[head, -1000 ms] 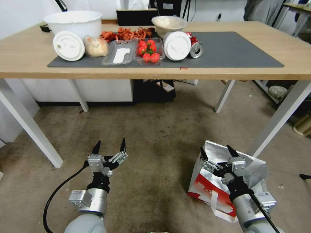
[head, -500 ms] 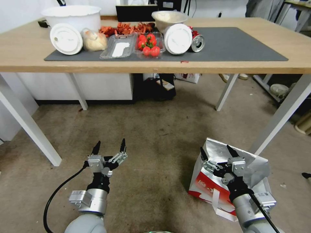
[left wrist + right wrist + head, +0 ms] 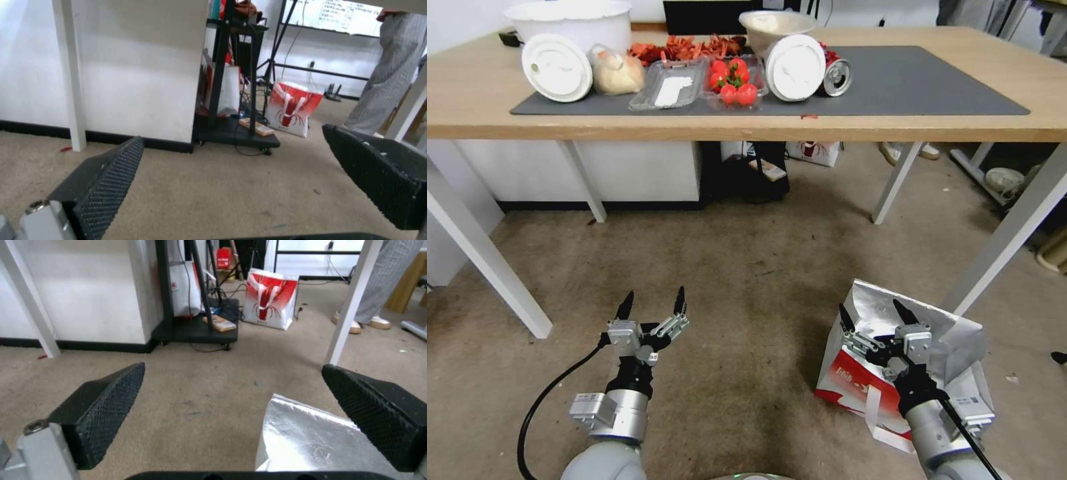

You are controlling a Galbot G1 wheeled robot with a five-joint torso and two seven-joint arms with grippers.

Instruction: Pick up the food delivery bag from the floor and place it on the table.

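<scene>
A rough brownish-grey floor (image 3: pixel 740 267) spreads out in front of us, and across the far side runs the long light-wood table (image 3: pixel 467 100) with its dark grey mat (image 3: pixel 920 83), the left half of it crowded with food tubs and a tray of tomatoes (image 3: pixel 732 81). Down on the near right sits the food delivery bag (image 3: pixel 854 373), still on the floor beside a slanted white table leg (image 3: pixel 1014 227), its foil-lined mouth gaping and a white strap handle (image 3: pixel 875 417) drooping down its red side. Our right gripper (image 3: pixel 875 319) hovers above that open mouth, fingers spread wide and holding nothing; the right wrist view shows the foil edge just below them. Our left gripper (image 3: pixel 652 301) is out on the near left over bare floor, fingers spread too, well apart from the bag. So we judge the job barely begun: no grasp yet, no lift, and the whole carry up to the table left to do.
</scene>
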